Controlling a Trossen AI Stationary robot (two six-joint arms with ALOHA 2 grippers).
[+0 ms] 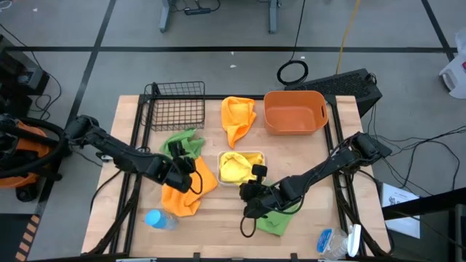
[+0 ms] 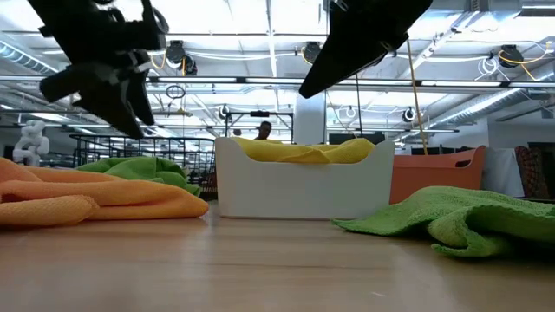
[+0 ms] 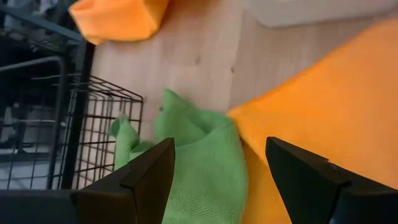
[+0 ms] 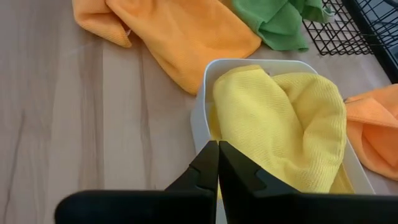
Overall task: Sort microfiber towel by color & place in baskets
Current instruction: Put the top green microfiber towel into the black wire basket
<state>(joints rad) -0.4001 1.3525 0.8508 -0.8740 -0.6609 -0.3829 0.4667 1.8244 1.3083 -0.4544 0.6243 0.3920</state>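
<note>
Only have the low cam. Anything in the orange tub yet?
Observer: No. In the high view the orange tub is empty.
Operator: Wire basket?
Observer: The black wire basket is empty too; a green towel lies on the table right beside it.
Operator: Left gripper holding anything?
Observer: No. The left gripper is open, above where that green towel meets an orange towel.
</note>
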